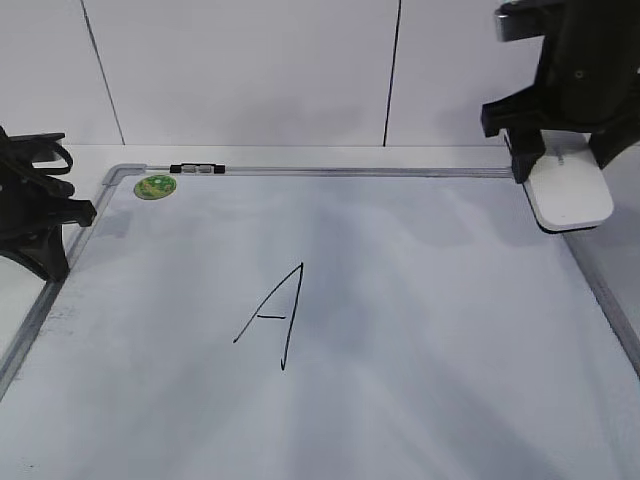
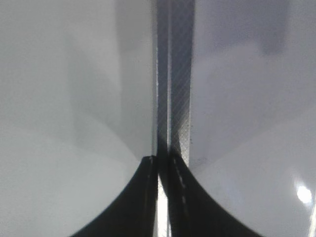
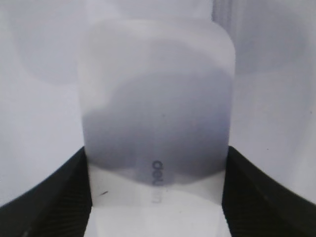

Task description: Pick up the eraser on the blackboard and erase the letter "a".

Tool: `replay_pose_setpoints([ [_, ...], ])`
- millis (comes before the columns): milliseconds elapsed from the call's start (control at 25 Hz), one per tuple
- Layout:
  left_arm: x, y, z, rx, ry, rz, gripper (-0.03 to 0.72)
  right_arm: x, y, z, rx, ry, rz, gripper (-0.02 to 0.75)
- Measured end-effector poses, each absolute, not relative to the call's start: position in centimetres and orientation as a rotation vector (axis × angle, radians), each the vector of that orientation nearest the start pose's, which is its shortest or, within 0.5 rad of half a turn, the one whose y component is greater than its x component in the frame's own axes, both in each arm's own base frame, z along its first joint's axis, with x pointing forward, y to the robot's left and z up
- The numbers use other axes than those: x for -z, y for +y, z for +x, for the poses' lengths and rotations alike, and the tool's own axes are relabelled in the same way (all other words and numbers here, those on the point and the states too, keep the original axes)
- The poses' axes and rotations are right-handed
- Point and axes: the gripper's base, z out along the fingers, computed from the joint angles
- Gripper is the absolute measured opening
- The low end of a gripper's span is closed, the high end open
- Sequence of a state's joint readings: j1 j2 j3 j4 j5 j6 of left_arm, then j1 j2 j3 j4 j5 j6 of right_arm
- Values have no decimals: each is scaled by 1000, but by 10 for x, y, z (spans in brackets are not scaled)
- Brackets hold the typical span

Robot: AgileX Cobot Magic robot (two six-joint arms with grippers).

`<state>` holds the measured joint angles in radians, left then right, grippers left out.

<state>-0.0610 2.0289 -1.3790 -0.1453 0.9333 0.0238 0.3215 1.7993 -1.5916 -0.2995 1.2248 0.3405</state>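
The blackboard point(image 1: 420, 300) is a white board with a grey frame and fills the table. A tall capital "A" point(image 1: 272, 315) is drawn at its middle. No small letter "a" shows on it in any view. My right gripper point(image 1: 562, 160) is shut on the white eraser point(image 1: 570, 195) at the board's far right corner, over the frame. In the right wrist view the eraser point(image 3: 158, 98) sits between the two black fingers point(image 3: 157, 163). My left gripper point(image 1: 40, 225) is shut and empty at the board's left edge, its fingertips point(image 2: 163, 160) over the grey frame point(image 2: 175, 74).
A round green sticker point(image 1: 155, 186) sits in the board's far left corner. A small black and clear piece point(image 1: 197, 169) lies on the far frame rail. A white panelled wall point(image 1: 250, 70) stands close behind the board.
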Motion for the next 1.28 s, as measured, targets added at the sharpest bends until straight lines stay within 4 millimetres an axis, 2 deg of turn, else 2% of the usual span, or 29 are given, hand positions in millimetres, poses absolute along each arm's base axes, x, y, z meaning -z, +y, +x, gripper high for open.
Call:
replay_pose_setpoints([
  [240,-154,-34,389,186,3064,4,34,-286,60,366,274,2882,27,564],
  [400,-154,-34,389,186,3064,4,34,-278,48,370,214,2927,38,564],
  [640,-154,-35,389,200,3061,-6,34,-264,43,375,185,2975,20,564],
  [1000,-154,-35,389,205,3061,-10,34,-228,42,387,194,3070,16,564],
  [1280,-154,-35,389,205,3059,-10,34,-210,39,392,204,3116,19,564],
])
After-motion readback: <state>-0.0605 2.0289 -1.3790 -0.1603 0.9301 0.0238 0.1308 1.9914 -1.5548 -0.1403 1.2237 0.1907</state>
